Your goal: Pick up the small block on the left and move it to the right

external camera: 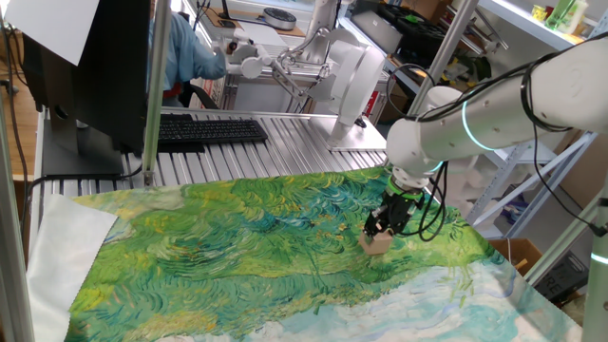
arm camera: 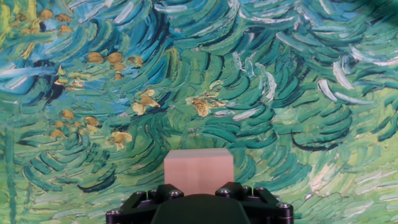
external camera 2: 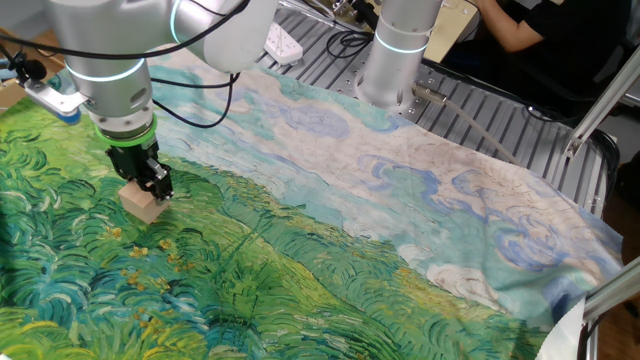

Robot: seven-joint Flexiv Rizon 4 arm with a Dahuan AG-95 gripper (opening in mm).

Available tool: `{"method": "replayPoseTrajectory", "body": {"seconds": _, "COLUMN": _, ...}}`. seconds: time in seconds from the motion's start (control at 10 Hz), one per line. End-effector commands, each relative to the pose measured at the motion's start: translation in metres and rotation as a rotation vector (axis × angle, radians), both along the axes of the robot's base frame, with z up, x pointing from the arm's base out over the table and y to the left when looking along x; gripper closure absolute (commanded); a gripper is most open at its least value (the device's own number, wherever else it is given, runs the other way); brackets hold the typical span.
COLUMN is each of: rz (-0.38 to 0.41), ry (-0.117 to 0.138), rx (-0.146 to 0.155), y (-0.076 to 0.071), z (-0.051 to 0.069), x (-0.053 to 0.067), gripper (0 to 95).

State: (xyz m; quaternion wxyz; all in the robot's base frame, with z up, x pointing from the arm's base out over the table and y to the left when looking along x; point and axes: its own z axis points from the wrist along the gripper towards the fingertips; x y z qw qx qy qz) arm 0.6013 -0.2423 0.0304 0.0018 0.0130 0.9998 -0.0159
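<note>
The small block is a plain light tan wooden cube on the green painted cloth, toward the right side in this fixed view. My gripper points straight down onto it, with its black fingers closed on the block's top part. In the other fixed view the block sits under the gripper at the left, at or just above the cloth. In the hand view the block fills the gap in the gripper at the bottom centre.
A black keyboard and a monitor stand on the slatted metal table behind the cloth. My own arm's base stands at the cloth's far edge. A person sits behind the table.
</note>
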Motion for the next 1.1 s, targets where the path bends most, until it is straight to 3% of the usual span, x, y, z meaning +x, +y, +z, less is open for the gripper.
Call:
{"method": "replayPoseTrajectory", "body": {"seconds": 0.1, "rz": 0.0, "ry": 0.003, "rx": 0.0, "y": 0.001, "z": 0.004, "x": -0.001, "gripper": 95.0}}
{"method": "replayPoseTrajectory", "body": {"seconds": 0.7, "rz": -0.007, "ry": 0.022, "rx": -0.005, "y": 0.003, "z": 0.036, "x": -0.005, "gripper": 95.0}}
{"method": "replayPoseTrajectory", "body": {"seconds": 1.1, "rz": -0.029, "ry": 0.035, "rx": -0.009, "y": 0.016, "z": 0.051, "x": -0.011, "gripper": 95.0}}
